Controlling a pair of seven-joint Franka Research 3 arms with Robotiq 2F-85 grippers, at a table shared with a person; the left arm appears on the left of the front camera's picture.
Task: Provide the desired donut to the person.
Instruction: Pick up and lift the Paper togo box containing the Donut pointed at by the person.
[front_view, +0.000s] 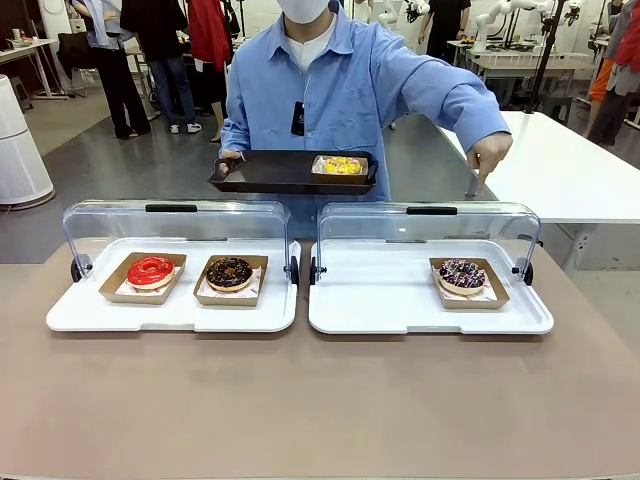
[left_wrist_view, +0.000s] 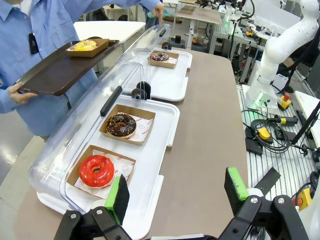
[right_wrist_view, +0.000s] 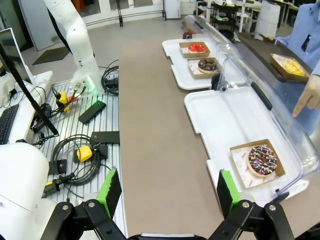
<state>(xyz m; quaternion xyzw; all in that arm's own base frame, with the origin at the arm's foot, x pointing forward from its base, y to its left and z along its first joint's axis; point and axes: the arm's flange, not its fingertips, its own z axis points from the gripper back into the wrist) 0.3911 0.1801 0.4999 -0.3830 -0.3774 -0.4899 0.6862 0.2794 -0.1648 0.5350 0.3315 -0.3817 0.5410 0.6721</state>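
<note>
- Front view: person's hand (front_view: 487, 160) points at the sprinkle donut (front_view: 462, 274), 3 o'clock on its tray (front_view: 380, 300).
- Left gripper (left_wrist_view: 177, 187) and right gripper (right_wrist_view: 168, 186) are spread, empty.
- I could clip the clear lid (front_view: 400, 228) reaching in.

**Room and furnishings.** A matte grey-brown tabletop (front_view: 320, 400) filled the foreground. Beyond it lay a smooth dark grey floor (front_view: 130, 170) that carried soft reflections of overhead light. A long white table (front_view: 580, 170) stood at the right, and a white cylindrical unit (front_view: 15, 150) stood at the left edge. Farther back, bystanders (front_view: 160, 50) in dark and red clothes stood near a small white table (front_view: 30, 45), and further work tables (front_view: 510, 62) showed at the far right. In the right wrist view, a ribbed metal platform (right_wrist_view: 75, 125) ran beside the tabletop. It carried coiled black cables (right_wrist_view: 65, 147) and yellow-and-black devices (right_wrist_view: 6, 122).
</note>
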